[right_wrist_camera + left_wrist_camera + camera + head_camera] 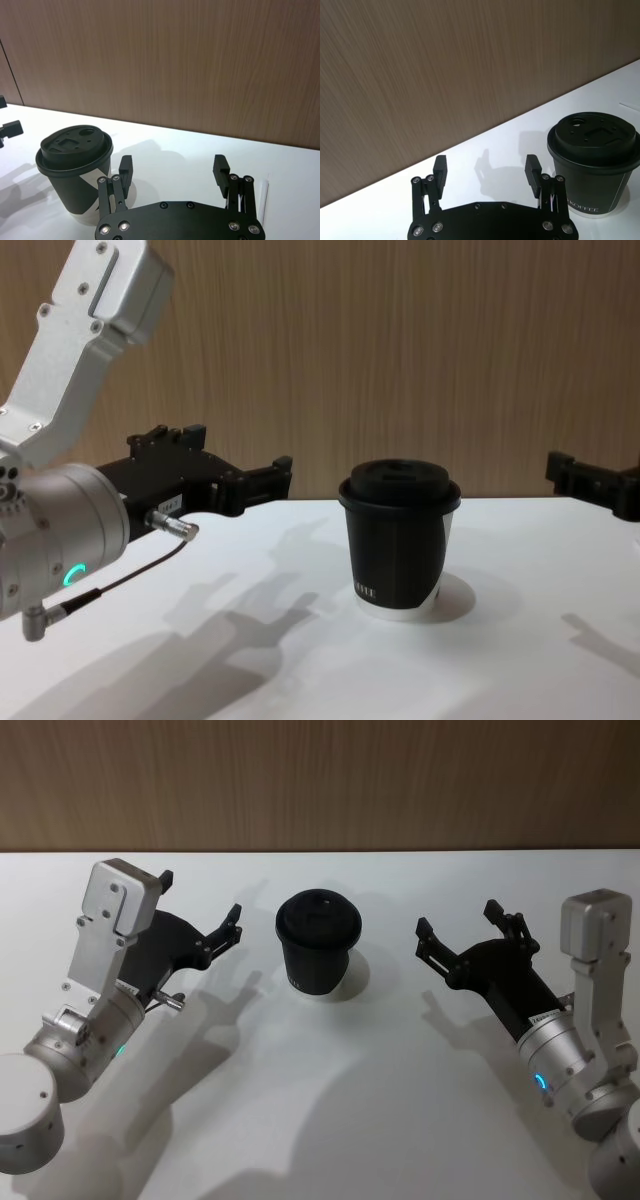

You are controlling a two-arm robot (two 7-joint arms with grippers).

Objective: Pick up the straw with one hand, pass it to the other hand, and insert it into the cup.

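White tabletop (320, 1120) below a wood-panelled wall (320, 780) carries the cup (318, 945), upright between the two sets of jaws. Left gripper (201, 895) and right gripper (458, 918) hover spread wide, holding nothing. What looks like the straw (263, 192) lies flat just outside the right gripper's jaws, on the side away from the cup.

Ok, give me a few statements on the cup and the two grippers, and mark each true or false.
1. The cup stands upright with its lid on. True.
2. The left gripper is shut on the cup. False: it is open, beside the cup and apart from it.
3. The cup stands between the two grippers. True.
4. The right gripper is holding a straw. False: it is open and empty.
5. Something sticks out of the lid. False: nothing is in it.
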